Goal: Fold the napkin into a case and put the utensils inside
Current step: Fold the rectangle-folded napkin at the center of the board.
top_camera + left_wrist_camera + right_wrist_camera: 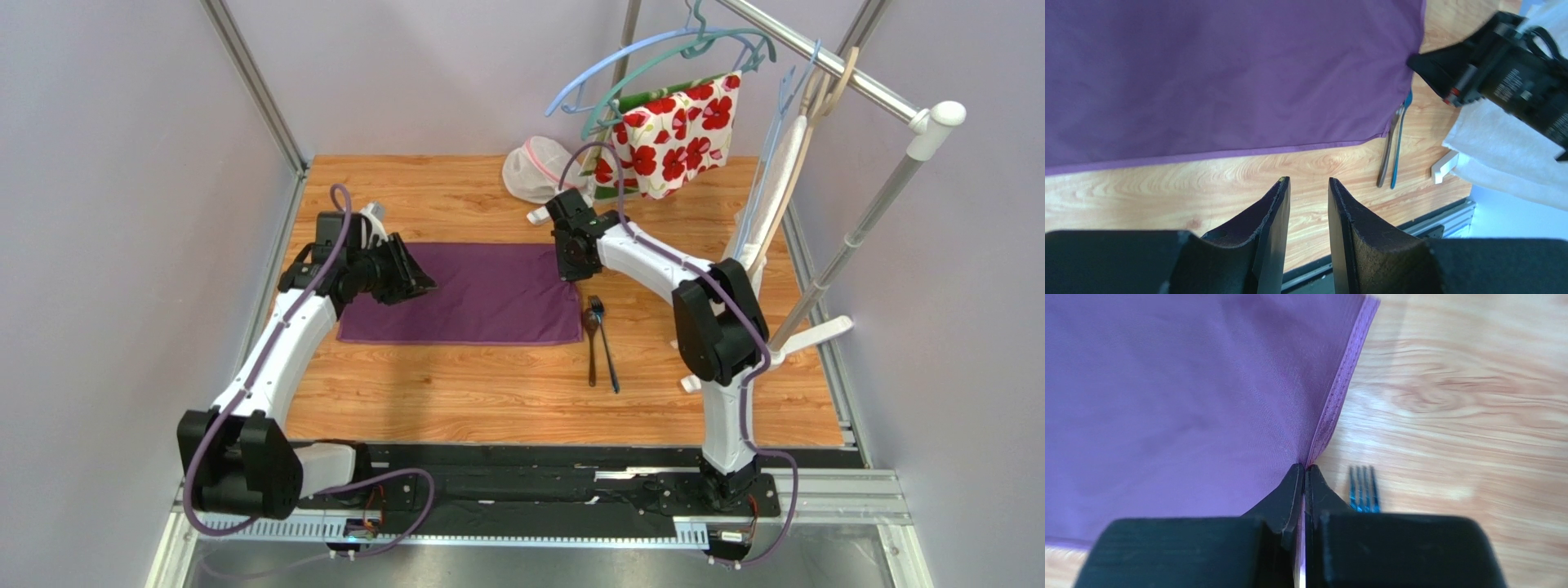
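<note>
The dark purple napkin [460, 294] lies flat on the wooden table [491, 392]. My right gripper [570, 263] is at its right edge, and the right wrist view shows it [1304, 468] shut on the napkin's hemmed edge [1339, 398]. My left gripper [411, 276] is over the napkin's left end. In the left wrist view it [1309, 180] is open and empty, and the napkin [1229, 73] spreads beyond its tips. The two dark utensils [599, 343] lie side by side just right of the napkin. They also show in the left wrist view [1392, 147]. Fork tines [1364, 490] show beside my right fingers.
A white mesh pouch [540, 169] lies at the back of the table. A white cloth with red flowers [672, 132] and several hangers [650, 61] hang from a rack [859, 233] at the back right. A metal rail [552, 484] runs along the near edge.
</note>
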You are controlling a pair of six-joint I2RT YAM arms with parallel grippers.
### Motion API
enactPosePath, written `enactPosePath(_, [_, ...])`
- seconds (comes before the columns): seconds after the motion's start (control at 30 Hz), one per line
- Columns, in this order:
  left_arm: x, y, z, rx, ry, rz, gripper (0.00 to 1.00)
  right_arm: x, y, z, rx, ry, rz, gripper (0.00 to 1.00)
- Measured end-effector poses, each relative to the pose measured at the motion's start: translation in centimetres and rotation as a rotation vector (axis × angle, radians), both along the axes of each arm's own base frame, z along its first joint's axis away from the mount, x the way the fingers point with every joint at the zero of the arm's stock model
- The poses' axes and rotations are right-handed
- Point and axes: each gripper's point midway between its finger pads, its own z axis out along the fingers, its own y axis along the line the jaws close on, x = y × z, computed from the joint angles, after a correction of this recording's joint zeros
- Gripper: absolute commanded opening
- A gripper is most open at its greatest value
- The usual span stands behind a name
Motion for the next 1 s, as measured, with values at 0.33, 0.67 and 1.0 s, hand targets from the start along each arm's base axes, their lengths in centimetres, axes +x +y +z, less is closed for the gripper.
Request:
enactPosePath(0.33, [3.1, -0.5, -2.2, -0.013, 0.060, 0.013, 0.36, 1.0, -1.3, 5.6, 0.059, -0.108, -0.015, 0.00])
enactPosePath(0.67, [5.6, -1.7, -4.2, -0.047, 0.122, 0.008, 0.34, 1.6, -3.4, 6.9, 0.048, -0.133, -0.042, 0.00])
enactPosePath(1.0, [7.8, -2.2, -5.1, -0.038, 0.130, 0.016, 0.33, 1.3, -7.1, 9.2, 0.023, -0.164, -0.094, 0.00])
